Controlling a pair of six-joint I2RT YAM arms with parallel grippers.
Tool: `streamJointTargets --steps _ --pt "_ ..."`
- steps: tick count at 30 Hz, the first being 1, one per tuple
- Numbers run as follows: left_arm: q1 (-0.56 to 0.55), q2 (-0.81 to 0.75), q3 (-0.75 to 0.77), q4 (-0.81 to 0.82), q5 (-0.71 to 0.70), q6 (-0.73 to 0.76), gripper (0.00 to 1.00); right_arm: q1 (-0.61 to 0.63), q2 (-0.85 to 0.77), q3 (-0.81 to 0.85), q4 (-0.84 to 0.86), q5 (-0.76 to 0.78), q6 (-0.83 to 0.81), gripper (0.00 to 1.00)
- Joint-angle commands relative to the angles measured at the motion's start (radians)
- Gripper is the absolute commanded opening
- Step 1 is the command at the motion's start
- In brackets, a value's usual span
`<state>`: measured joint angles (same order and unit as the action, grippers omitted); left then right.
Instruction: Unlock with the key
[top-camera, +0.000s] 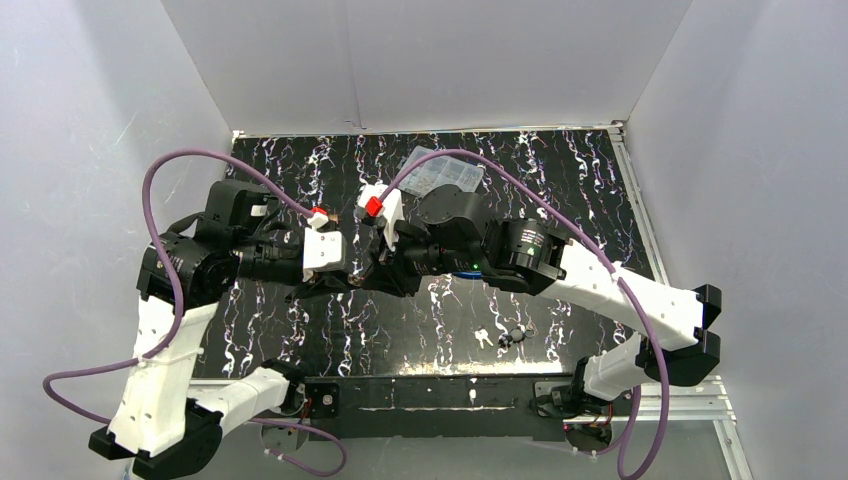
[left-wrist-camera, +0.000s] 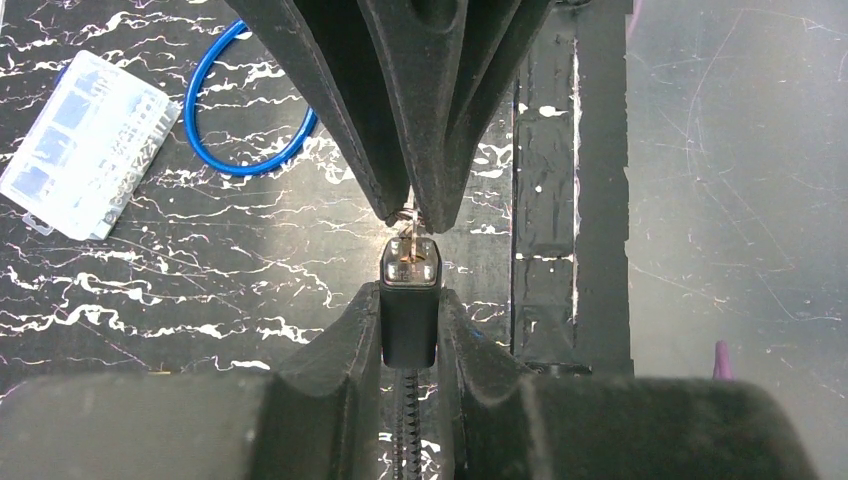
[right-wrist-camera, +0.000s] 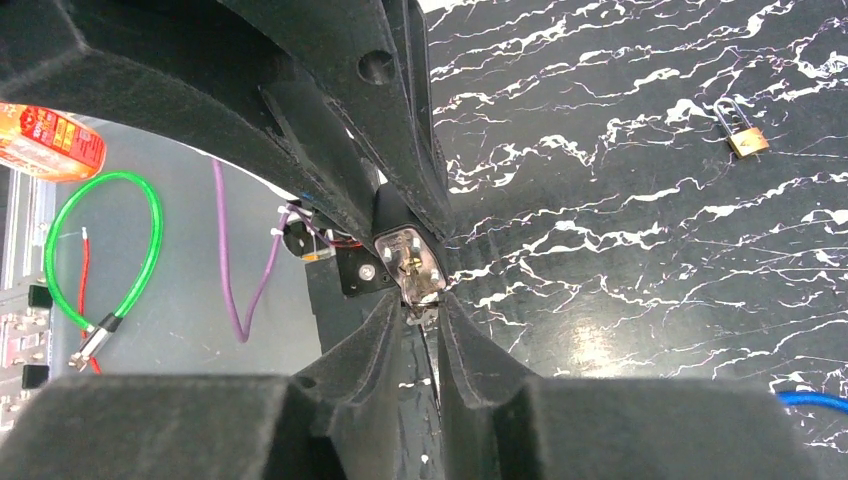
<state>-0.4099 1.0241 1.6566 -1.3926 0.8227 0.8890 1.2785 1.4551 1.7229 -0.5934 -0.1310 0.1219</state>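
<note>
Key (left-wrist-camera: 408, 236) looked seated in the padlock (left-wrist-camera: 409, 330) clamped by the left gripper (left-wrist-camera: 408, 296), the right gripper (right-wrist-camera: 420, 305) pinching its head, the unlocking turn apparently not yet made.

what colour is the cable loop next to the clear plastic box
The cable loop is blue, clearest in the left wrist view.

Black marbled table (top-camera: 560, 200): clear box (top-camera: 443, 172), blue loop (left-wrist-camera: 190, 125), small padlock (right-wrist-camera: 745, 140).
</note>
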Motion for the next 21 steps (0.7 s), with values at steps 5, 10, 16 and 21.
streamJointTargets --steps 5,10,16,21 --pt "-0.004 -0.009 0.024 -0.021 0.028 0.01 0.0 0.007 -0.029 0.005 0.061 0.006 0.009 0.24" --pt "-0.003 -0.01 0.023 -0.033 0.025 0.02 0.0 0.011 -0.016 0.028 0.047 0.028 -0.003 0.28" --pt "-0.003 -0.01 0.024 -0.04 0.022 0.026 0.0 0.033 -0.007 0.041 0.039 0.111 -0.044 0.31" --pt "-0.003 -0.014 0.026 -0.04 0.022 0.028 0.0 0.056 -0.031 0.017 0.081 0.171 -0.081 0.41"
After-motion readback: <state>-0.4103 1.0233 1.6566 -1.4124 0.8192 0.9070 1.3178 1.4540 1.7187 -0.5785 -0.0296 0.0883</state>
